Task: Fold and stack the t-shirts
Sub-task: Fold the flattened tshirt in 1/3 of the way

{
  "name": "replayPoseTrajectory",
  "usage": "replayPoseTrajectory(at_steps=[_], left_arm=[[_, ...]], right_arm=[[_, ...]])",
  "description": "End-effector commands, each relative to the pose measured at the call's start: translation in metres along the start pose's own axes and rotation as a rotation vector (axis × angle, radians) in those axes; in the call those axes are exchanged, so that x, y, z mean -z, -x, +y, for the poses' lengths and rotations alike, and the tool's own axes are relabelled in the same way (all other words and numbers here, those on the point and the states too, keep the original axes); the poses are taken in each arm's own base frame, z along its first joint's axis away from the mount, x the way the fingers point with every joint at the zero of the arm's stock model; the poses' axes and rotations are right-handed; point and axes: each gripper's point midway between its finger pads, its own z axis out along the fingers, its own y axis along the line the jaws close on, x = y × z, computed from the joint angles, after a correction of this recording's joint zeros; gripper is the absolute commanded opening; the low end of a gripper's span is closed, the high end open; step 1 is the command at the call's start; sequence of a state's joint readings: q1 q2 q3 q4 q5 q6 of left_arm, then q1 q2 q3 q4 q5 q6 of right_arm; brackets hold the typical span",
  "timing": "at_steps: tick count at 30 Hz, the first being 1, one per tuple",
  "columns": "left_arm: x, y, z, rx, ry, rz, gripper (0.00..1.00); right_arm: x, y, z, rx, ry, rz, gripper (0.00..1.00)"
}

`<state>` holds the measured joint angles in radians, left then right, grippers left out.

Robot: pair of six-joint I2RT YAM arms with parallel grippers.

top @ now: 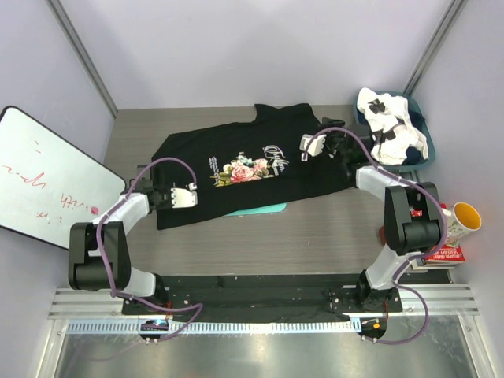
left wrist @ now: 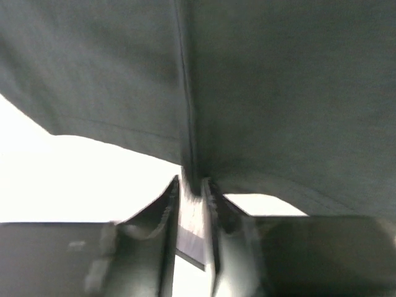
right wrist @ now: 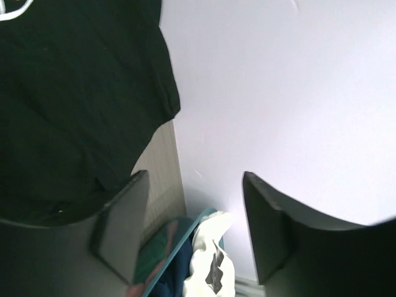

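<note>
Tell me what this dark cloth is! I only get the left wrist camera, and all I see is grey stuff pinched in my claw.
Observer: It's a black shirt with pink roses on the chest, spread out on the table.
Operator: Where's my other claw?
Observer: The right claw is open and holding nothing, over the shirt's right side.
Operator: Are there more shirts?
Observer: Yes, one white shirt with black patches, bunched up in a blue bin at the far right corner.
</note>
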<state>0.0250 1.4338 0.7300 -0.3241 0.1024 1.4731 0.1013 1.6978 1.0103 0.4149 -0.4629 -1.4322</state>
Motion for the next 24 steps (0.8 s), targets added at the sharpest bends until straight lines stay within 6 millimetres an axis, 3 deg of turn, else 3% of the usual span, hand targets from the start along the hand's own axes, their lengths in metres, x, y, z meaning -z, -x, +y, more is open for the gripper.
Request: replayPoseTrajectory(at_steps=[1,7,8,9,10,11,12,13,14,17,19,24], left_arm=[[0.002,-0.014,0.027,0.046,0.136,0.063,0.27],[0.021,-0.024,0.054,0.126,0.278,0.119,0.28],[0.024,-0.021,0.053,0.126,0.274,0.104,0.27],[0.029,-0.015,0.053,0.117,0.269,0.079,0.25],[0.036,-0.002,0.041,0.099,0.207,0.009,0.24],[0.040,0.008,0.036,0.058,0.177,-0.036,0.24],[0.044,0.015,0.029,0.032,0.148,-0.070,0.25],[0.050,0.028,0.012,0.011,0.087,-0.141,0.29],[0.051,0.033,0.006,-0.055,0.070,-0.163,0.39],[0.049,0.045,-0.021,-0.147,0.008,-0.220,0.57],[0.044,0.047,-0.038,-0.190,-0.034,-0.226,0.59],[0.040,0.051,-0.070,-0.286,-0.155,-0.242,0.66]], right_arm=[[0.004,0.002,-0.040,0.055,-0.270,0.046,0.70],[0.030,-0.020,-0.065,-0.030,-0.363,0.205,0.71],[0.036,-0.023,-0.069,-0.043,-0.343,0.209,0.69],[0.032,-0.026,-0.037,-0.086,-0.181,0.203,0.66],[0.041,-0.015,-0.055,-0.086,-0.144,0.171,0.65],[0.054,-0.028,-0.001,-0.181,0.112,0.212,0.63],[0.060,-0.020,0.010,-0.189,0.206,0.165,0.63],[0.067,-0.018,0.009,-0.194,0.260,0.161,0.63],[0.080,-0.016,0.039,-0.221,0.388,0.172,0.62],[0.095,-0.012,0.073,-0.179,0.515,0.152,0.62],[0.100,-0.010,0.096,-0.138,0.570,0.127,0.62],[0.106,-0.007,0.128,-0.119,0.667,0.084,0.63]])
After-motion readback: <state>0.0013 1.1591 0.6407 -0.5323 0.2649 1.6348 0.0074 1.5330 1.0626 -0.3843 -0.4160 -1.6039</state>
